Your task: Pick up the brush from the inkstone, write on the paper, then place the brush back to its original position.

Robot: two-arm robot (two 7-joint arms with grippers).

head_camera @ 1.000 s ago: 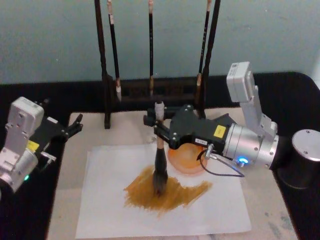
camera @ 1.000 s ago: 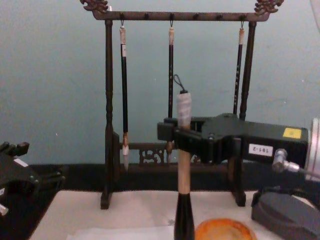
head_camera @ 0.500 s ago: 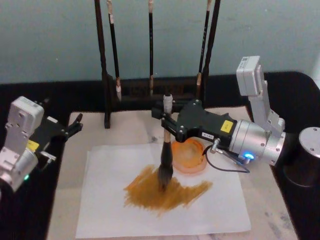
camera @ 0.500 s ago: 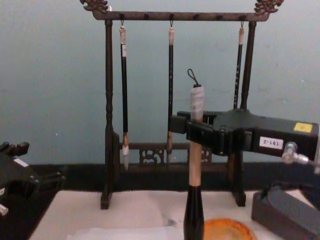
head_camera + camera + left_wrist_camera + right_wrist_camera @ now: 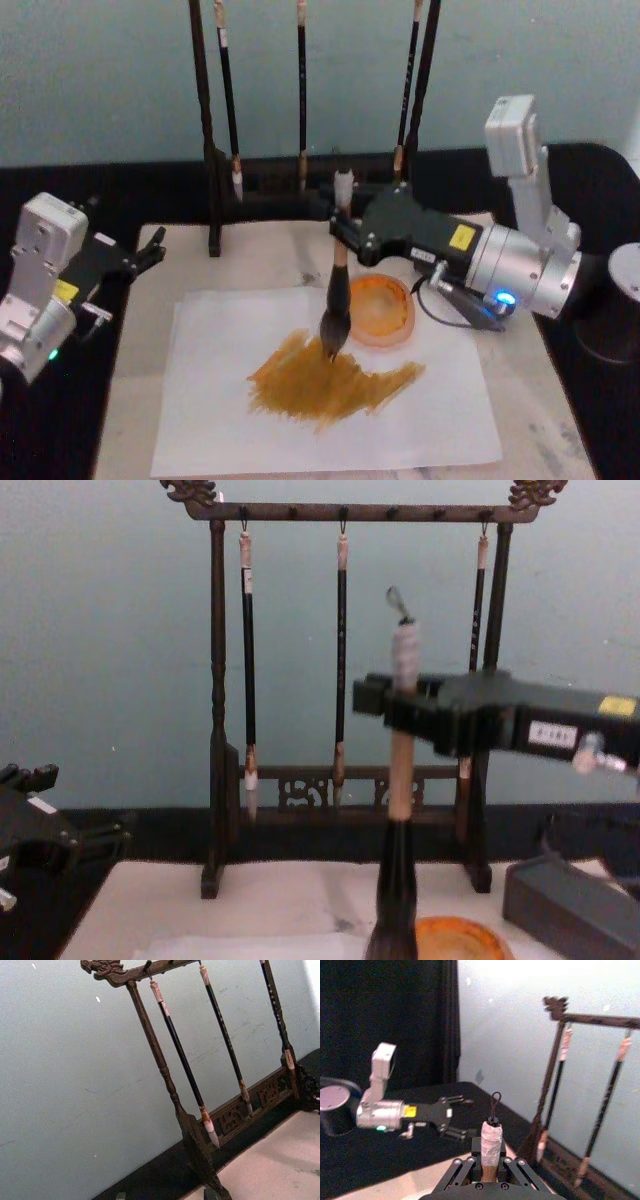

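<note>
The right gripper (image 5: 340, 232) reaches in from the right and is clamped on the pale bamboo handle of the brush (image 5: 336, 300), just below its whitish end. The brush stands nearly upright, bristles down. In the head view its dark tip sits at the far edge of an ochre smear (image 5: 335, 385) on the paper (image 5: 215, 400); whether the tip touches the sheet cannot be told.

The paper lies on the near part of a cream-beige mat (image 5: 560, 420), which rests on a black table (image 5: 150, 195). Just to the right of the brush, at the paper's far right corner, lies an orange round dish (image 5: 382, 312).

In the chest view the brush (image 5: 398, 780) rises in front of the wooden rack (image 5: 217, 680), where thin dark brushes (image 5: 247, 660) hang. The right gripper (image 5: 405, 708) pinches its upper handle. The right wrist view shows the wrapped handle end (image 5: 491, 1146) with its cord loop, held between the jaws.

The left gripper (image 5: 150, 250) is parked at the mat's far left corner with its fingers apart, holding nothing.
</note>
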